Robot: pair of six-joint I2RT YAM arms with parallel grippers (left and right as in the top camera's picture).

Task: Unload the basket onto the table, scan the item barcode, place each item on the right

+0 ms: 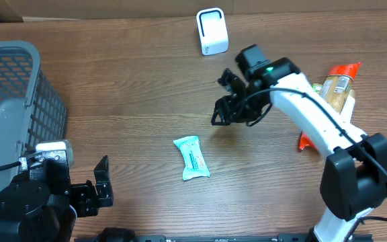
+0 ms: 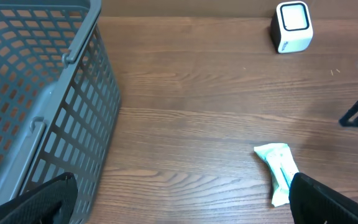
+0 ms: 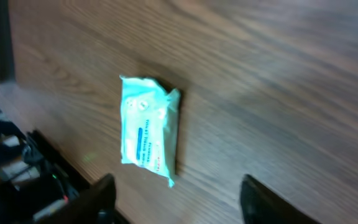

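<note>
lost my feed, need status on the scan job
Left gripper open, right gripper open, both empty. Packet flat on table, ungrasped. Nothing between it and scanner.

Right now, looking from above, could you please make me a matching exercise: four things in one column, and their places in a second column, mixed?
Things:
1. grey basket
2. white scanner
3. teal packet
4. orange package

Places in the overhead view:
A. near the middle
B. near the top edge
C. at the left edge
D. on the right side

Pairs: 1-C; 2-B; 3-A; 4-D
</note>
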